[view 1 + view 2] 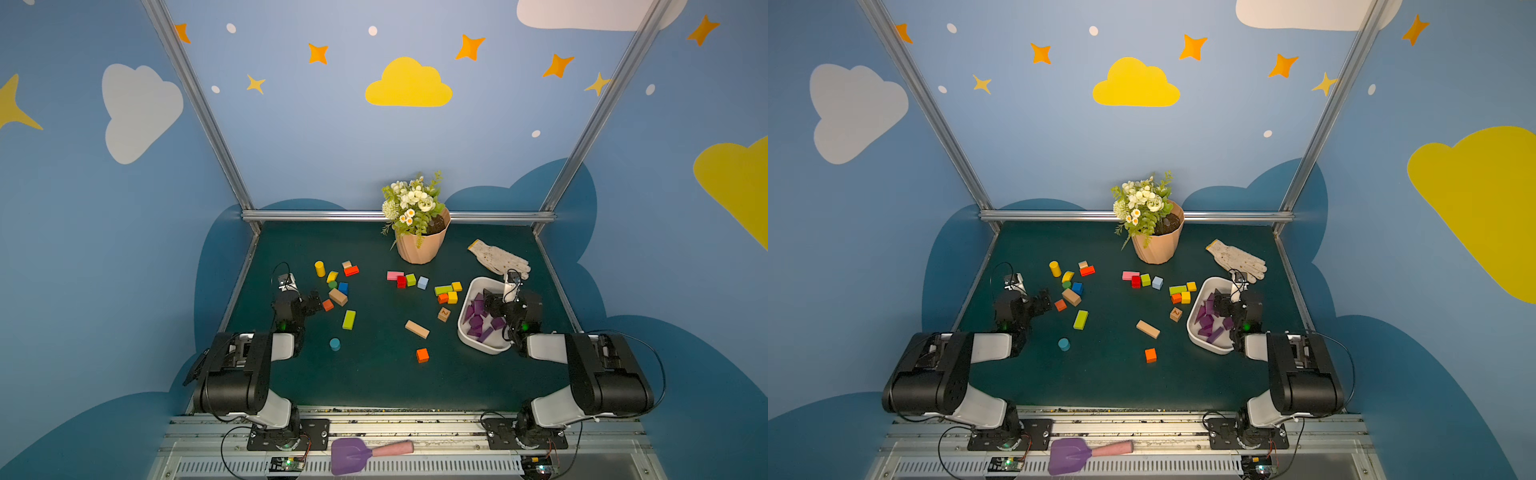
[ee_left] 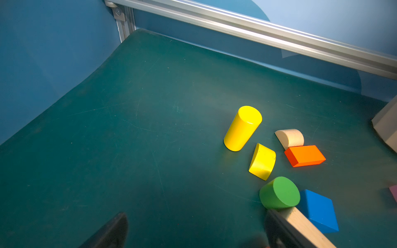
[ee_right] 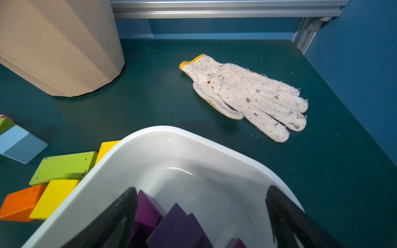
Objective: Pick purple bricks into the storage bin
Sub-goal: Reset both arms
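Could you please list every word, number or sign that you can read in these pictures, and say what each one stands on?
"2": on the top face of the small wooden cube near the storage bin, seen in both top views.
Faint marks on the orange block in the right wrist view: too blurred to read.
No other text is visible.

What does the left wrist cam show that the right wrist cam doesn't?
Left wrist only: yellow cylinder, green cylinder, blue cube, and the left gripper, open and empty.
Right wrist only: storage bin with purple bricks inside, white glove, lime block, and the right gripper, open over the bin.
Both: green tabletop and aluminium rail.
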Available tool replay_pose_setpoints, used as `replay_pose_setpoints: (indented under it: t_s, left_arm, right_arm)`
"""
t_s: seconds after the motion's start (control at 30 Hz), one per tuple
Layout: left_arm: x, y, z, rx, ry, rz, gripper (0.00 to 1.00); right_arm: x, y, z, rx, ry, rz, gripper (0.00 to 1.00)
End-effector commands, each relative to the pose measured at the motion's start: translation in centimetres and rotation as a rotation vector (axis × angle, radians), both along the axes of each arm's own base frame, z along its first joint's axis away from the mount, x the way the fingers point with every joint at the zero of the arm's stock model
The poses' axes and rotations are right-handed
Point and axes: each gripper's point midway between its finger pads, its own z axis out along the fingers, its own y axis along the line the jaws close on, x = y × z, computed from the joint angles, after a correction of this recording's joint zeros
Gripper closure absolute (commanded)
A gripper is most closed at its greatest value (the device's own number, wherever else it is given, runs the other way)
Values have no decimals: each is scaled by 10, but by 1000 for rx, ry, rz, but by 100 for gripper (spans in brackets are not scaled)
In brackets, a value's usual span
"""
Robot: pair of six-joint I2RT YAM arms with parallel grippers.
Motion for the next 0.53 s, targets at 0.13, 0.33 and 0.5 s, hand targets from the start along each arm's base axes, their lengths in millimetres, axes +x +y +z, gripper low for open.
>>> replay_pose_setpoints:
  t_s: [0.13,0.33,0.5]
  left_arm:
    - [6,0,5,16,-9,-2,1]
    - [5,1,5,17,-7,0,0]
    - [5,1,5,16,-6,0,1]
  right_arm:
    - [4,1,2,12,-1,3,6]
    - [4,-1,2,23,3,5,6]
    - [4,0,3,23,-1,7,6]
